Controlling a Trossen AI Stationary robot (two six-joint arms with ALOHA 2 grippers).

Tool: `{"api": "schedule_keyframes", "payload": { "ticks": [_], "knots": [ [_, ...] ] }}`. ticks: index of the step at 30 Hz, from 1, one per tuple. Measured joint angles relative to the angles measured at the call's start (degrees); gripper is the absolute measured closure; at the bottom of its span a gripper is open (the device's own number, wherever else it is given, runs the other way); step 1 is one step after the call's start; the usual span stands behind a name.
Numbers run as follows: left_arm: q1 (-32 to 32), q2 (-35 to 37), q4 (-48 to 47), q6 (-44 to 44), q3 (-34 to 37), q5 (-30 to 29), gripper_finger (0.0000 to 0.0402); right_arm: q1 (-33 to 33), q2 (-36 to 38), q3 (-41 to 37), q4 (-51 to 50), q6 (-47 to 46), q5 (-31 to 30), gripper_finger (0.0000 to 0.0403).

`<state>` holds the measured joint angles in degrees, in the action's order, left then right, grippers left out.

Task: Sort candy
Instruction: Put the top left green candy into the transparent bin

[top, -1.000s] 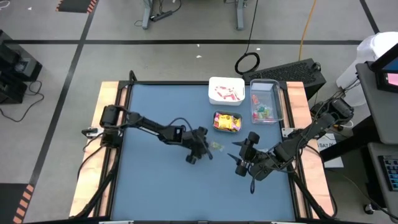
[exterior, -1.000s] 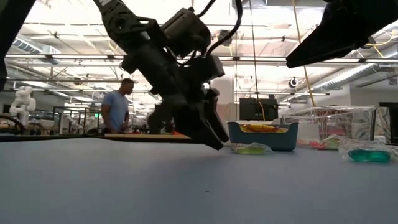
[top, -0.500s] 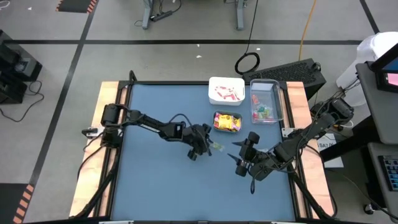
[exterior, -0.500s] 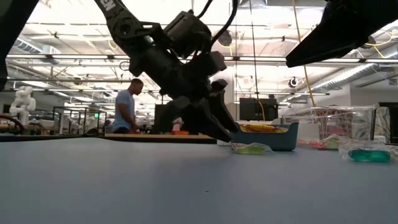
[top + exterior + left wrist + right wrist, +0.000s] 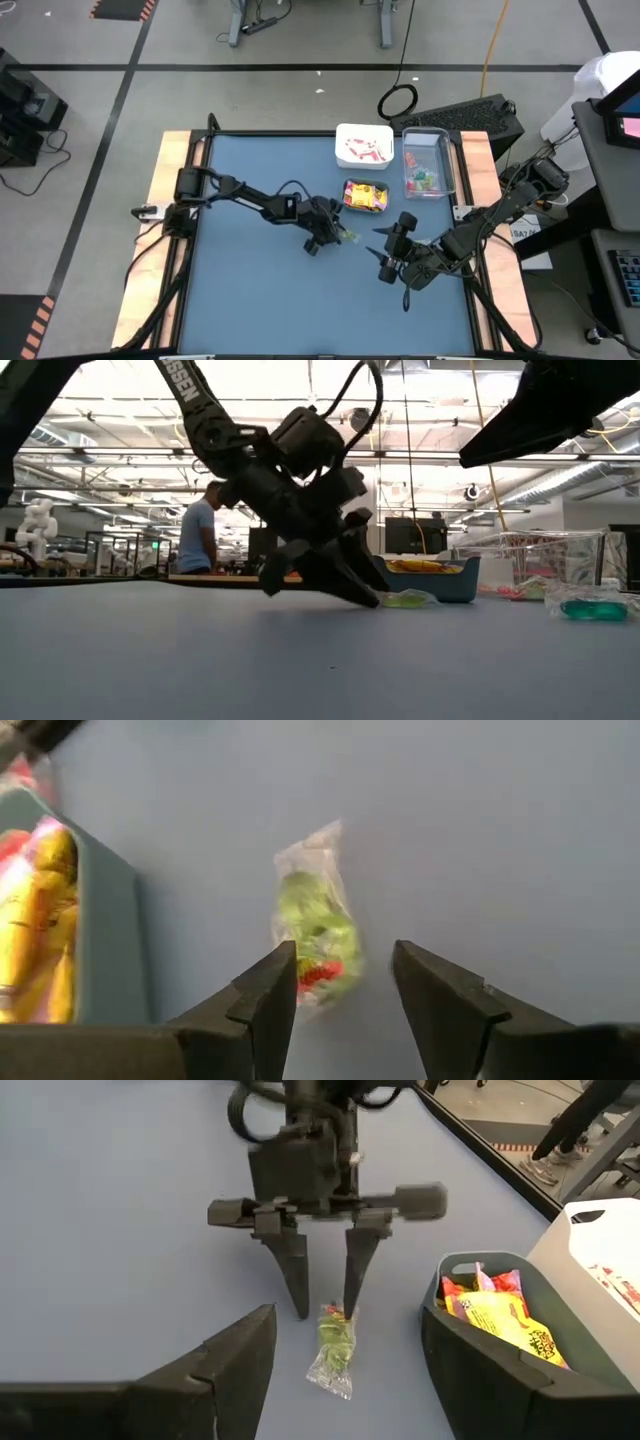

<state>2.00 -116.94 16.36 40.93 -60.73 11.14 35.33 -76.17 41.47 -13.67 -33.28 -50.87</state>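
So the left pincer (image 5: 333, 236) is down at the tabletop (image 5: 250, 290) with its fingers spread, tips at one end of a green clear-wrapped candy (image 5: 316, 928) but not pinching it yet. In the right wrist view one finger tip sits right at the wrapper's end and the other stands off to the side, so the candy isn't squarely between them. The piece lies flat on the blue tabletop just near of the teal container (image 5: 366, 196), which already has yellow packets in it. Its long axis runs roughly away from the left pincer toward the right one, twisted wrapper tails at both ends.

Looks like the reach-and-grasp step for this loose piece. The next move probably calls for sliding the fingers so they straddle the candy across its short side, then closing. A clear container (image 5: 427, 167) with red and green bits and a white container (image 5: 364, 146) sit at the far side.

The right pincer (image 5: 385, 262) waits just to the right, fingers wide apart and empty.
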Motion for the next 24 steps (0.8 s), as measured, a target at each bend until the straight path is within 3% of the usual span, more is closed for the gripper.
{"api": "schedule_keyframes", "payload": {
  "ticks": [5, 16, 24],
  "knots": [
    [0.02, -1.2, 2.34, -0.04, 0.09, -0.33, 0.0243, 0.0, -0.01, 0.02, 0.24, 0.16, -0.02, 0.0163],
    [0.0, -1.19, 2.42, -3.54, 0.09, -1.57, 0.0383, 0.0, 0.01, 0.04, 0.28, 0.33, -0.02, 0.0163],
    [-1.68, -0.1, 1.95, -7.85, 0.19, -1.72, 0.039, 0.0, 0.01, 0.04, 0.17, 0.21, -0.02, 0.0163]
  ]
}}
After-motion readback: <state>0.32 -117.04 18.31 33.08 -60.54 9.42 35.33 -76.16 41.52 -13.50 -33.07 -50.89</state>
